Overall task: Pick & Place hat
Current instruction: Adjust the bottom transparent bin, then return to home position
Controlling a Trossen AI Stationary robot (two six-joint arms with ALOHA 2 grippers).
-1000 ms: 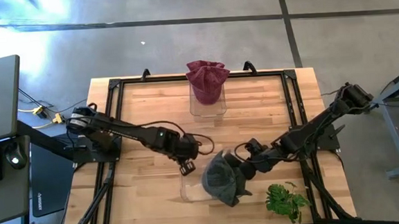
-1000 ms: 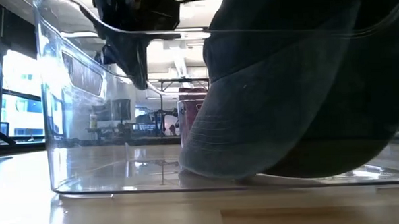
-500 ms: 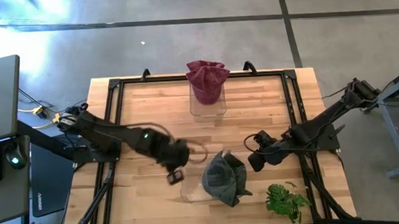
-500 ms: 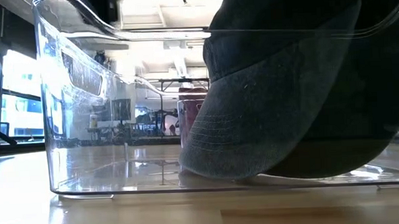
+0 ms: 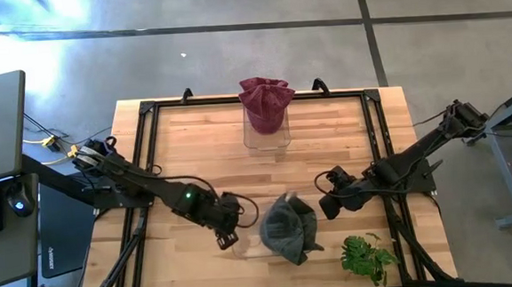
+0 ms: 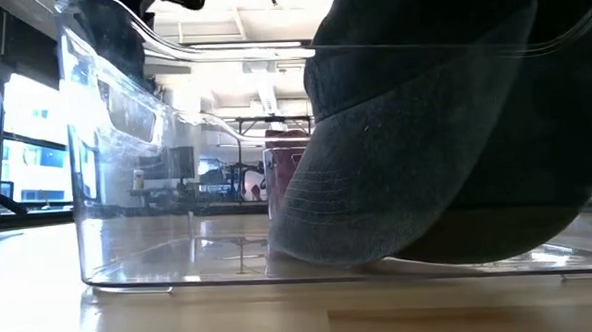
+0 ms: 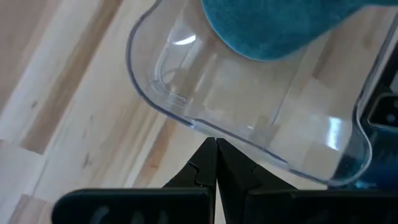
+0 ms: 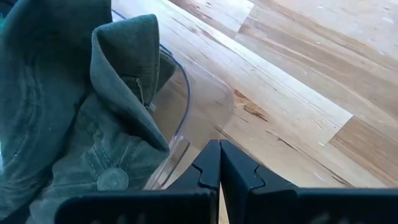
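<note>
Light butcher-block wooden table (image 5: 184, 139) with black metal frame rails. On it: clear plastic bin (image 5: 265, 137) at far edge centre; second clear plastic bin (image 5: 247, 244) near front edge centre; green leafy artificial plant (image 5: 366, 258) lying flat at front right, just beside second bin.

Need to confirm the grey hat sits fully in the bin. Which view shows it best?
The high view: the whole grey hat shows in the clear bin. The low view shows its side, the right wrist view its folds and button, the left wrist view an edge.
</note>
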